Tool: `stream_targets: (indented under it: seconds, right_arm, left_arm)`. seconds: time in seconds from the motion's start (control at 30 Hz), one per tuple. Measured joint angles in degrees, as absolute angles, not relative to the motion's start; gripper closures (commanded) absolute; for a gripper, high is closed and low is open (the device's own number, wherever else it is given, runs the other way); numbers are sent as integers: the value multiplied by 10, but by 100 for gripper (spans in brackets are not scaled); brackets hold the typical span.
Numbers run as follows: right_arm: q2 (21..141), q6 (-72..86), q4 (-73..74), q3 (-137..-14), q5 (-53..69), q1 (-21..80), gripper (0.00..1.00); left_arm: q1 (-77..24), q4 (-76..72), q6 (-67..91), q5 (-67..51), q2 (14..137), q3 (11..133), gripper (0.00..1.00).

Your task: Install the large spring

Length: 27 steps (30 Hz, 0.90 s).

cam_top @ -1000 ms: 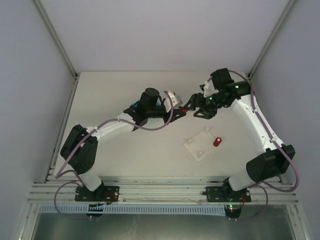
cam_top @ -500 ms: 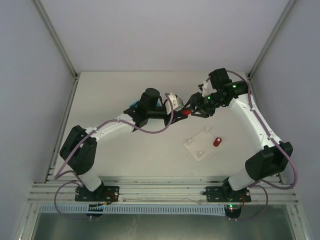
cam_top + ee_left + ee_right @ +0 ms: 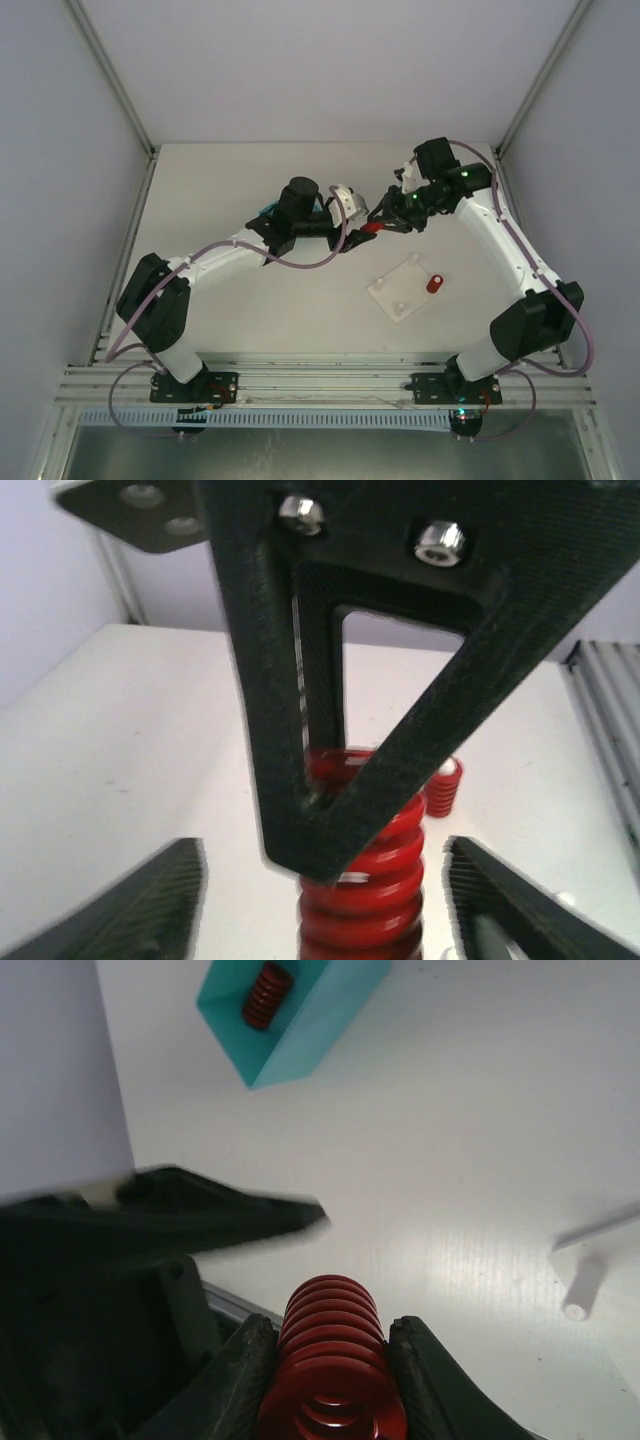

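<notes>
The large red spring [image 3: 372, 228] hangs in the air between the two arms at mid-table. My right gripper [image 3: 330, 1375] is shut on it, and its fingers [image 3: 425, 1380] press both sides of the coils [image 3: 330, 1350]. In the left wrist view the spring [image 3: 365, 890] stands between my left gripper's [image 3: 325, 910] spread fingers [image 3: 150, 905], which are clear of it on both sides; a black finger of the right gripper [image 3: 350, 680] crosses in front. The white base plate [image 3: 400, 293] lies on the table below, to the right.
A small red spring [image 3: 434, 284] stands on the base plate, also visible as [image 3: 443, 785]. A teal box [image 3: 300, 1010] holding another red spring [image 3: 268, 993] sits beyond the left arm. A white peg [image 3: 582, 1288] rises from the plate.
The right gripper moved in and shut on the large spring. The left gripper, which held it before, has opened off it.
</notes>
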State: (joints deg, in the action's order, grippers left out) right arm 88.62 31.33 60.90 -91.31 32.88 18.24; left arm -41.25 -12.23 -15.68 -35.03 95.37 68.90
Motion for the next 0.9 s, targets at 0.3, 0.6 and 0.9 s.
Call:
stream_targets:
  seconds: [0.3,0.6,0.9]
  right_arm:
    - [831,313,639,-886,169,176,100]
    - [813,280,666,-824,-22,175,100]
    - [826,276,614,-752,-70,174,100]
  left_arm:
    - [-396,-136,-126,-256,915,648,1]
    - [-378,-117,-66,-28,889,638,1]
    - [-336,-32,35,69,888,646,1]
